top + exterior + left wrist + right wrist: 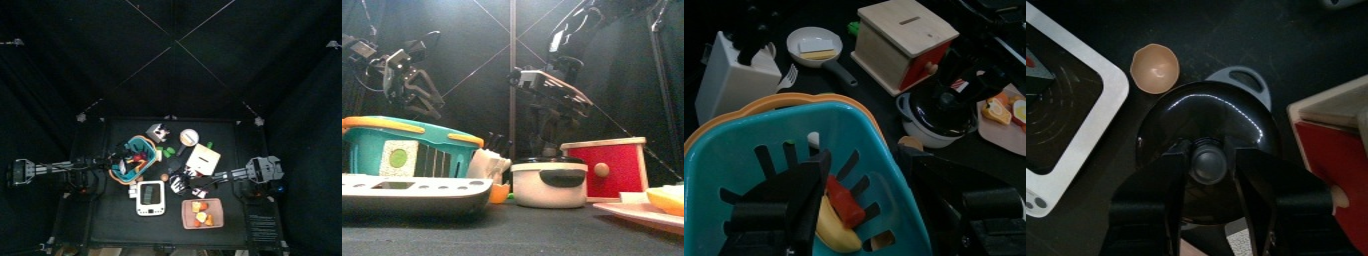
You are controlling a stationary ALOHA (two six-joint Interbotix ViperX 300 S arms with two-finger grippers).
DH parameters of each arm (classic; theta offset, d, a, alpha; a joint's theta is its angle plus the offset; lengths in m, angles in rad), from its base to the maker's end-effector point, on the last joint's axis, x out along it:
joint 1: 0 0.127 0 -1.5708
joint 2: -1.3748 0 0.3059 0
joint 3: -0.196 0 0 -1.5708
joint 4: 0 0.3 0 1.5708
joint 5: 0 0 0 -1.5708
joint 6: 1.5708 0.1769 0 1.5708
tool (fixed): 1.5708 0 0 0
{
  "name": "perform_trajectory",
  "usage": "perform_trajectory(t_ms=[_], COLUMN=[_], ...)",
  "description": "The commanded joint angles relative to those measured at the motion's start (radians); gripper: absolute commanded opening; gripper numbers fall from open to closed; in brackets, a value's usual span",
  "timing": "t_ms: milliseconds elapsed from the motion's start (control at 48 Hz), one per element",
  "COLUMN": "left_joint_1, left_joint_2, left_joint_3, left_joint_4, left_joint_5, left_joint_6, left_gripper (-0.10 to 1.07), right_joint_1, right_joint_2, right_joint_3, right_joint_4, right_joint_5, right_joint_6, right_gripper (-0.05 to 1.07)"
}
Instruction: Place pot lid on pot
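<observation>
The pot [1240,85] is white with grey handles and stands mid-table beside a red-and-wood box. The black glass pot lid [1207,120] lies flat on its rim. My right gripper [1207,175] is directly over it, open, with one jaw on each side of the lid's round knob [1207,160]; I cannot tell whether they touch it. In the front view the right gripper [548,150] hangs straight down onto the pot [549,187]. The left gripper [871,215] hovers open over a teal basket [764,130], holding nothing.
The red-and-wood box [609,166] stands tight against the pot's right. A white scale [409,195], the teal basket [402,148] and a small brown bowl [1156,66] are on its left. A plate with orange food [201,213] sits at the front.
</observation>
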Motion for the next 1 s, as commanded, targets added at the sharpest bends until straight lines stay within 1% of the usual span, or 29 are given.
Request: perform_trajectory(t_ms=[0, 83, 167, 354, 458, 708, 979], left_joint_1=[0.005, 0.005, 0.003, 0.003, 0.005, 0.005, 0.003], left_joint_2=[0.0, 0.0, -0.002, -0.002, -0.002, -0.002, -0.003], left_joint_3=[-0.014, -0.014, -0.014, -0.014, -0.014, -0.014, -0.011], left_joint_4=[0.0, 0.0, 0.0, 0.0, 0.0, 0.0, 0.0], left_joint_5=[-0.003, -0.003, -0.003, -0.003, -0.003, -0.003, -0.003], left_joint_6=[0.002, 0.002, 0.002, 0.002, 0.002, 0.002, 0.002], left_gripper=[0.91, 0.91, 0.91, 0.91, 0.91, 0.91, 0.91], right_joint_1=[-0.005, -0.005, -0.003, -0.002, -0.003, -0.002, -0.002], right_joint_2=[-0.017, -0.017, -0.017, -0.017, -0.023, -0.028, -0.041], right_joint_3=[-0.023, -0.025, -0.026, -0.032, -0.04, -0.057, -0.075], right_joint_4=[-0.003, -0.005, -0.003, -0.003, -0.003, -0.003, -0.003], right_joint_5=[-0.003, -0.008, -0.008, -0.008, -0.006, 0.0, 0.031], right_joint_6=[-0.002, -0.002, -0.002, -0.002, -0.002, -0.002, -0.018], right_gripper=[0.71, 0.72, 0.77, 0.93, 0.99, 0.99, 0.99])
